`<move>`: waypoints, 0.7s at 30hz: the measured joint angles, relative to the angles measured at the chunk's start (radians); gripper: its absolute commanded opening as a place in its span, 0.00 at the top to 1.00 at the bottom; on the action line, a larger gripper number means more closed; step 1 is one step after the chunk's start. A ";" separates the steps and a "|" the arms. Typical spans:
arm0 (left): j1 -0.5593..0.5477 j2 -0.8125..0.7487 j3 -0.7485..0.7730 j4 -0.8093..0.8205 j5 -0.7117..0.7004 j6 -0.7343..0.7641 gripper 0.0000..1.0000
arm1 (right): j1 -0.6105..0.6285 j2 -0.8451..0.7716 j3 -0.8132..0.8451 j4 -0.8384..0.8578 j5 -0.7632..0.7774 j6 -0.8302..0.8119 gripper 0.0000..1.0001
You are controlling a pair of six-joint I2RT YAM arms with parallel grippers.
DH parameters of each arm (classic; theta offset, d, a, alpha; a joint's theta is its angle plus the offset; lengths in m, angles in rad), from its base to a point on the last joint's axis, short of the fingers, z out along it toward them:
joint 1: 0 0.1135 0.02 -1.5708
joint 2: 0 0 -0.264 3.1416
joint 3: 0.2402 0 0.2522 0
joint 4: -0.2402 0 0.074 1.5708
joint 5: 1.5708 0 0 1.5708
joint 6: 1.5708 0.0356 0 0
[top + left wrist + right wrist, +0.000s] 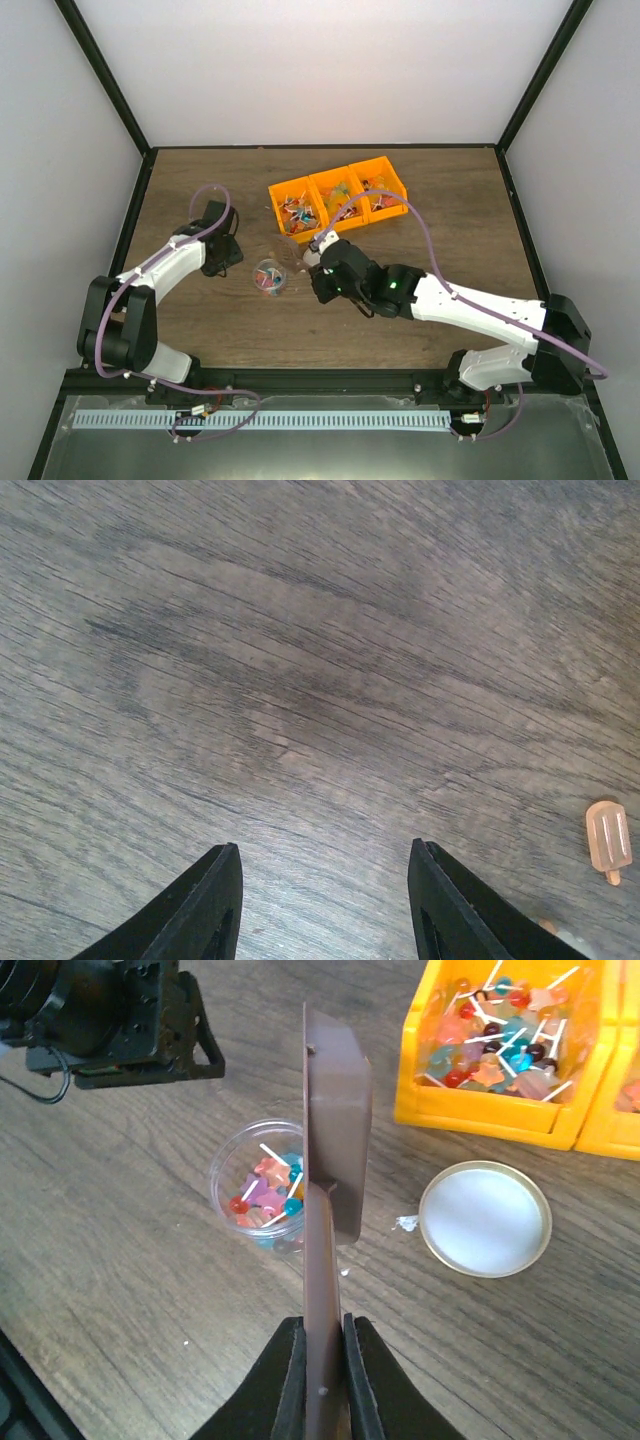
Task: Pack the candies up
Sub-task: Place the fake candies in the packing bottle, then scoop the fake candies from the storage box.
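Note:
The candies [265, 1188] are small coloured sweets on white sticks, some lying in a clear round cup [269, 277] at mid-table. More candies [505, 1030] fill the orange bins [275, 192]. My right gripper [323, 1325] is shut on the handle of a brown scoop [335, 1130]. The scoop is seen edge-on, with its bowl over the cup's right rim, and what the bowl holds is hidden. My left gripper [323, 846] stands open over bare wood just left of the cup, with nothing between its fingers. One pale popsicle-shaped candy [608, 840] lies loose on the table.
A round cream lid [485, 1218] lies flat between the cup and the bins' orange front wall [480, 1110]. The left arm's black wrist [120, 1015] sits beyond the cup. Black frame posts and white walls bound the wooden table [450, 190].

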 measured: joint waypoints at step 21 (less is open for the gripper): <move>-0.027 0.302 0.570 -0.132 -0.011 -0.026 0.47 | -0.492 0.097 0.011 0.146 -0.331 0.653 0.99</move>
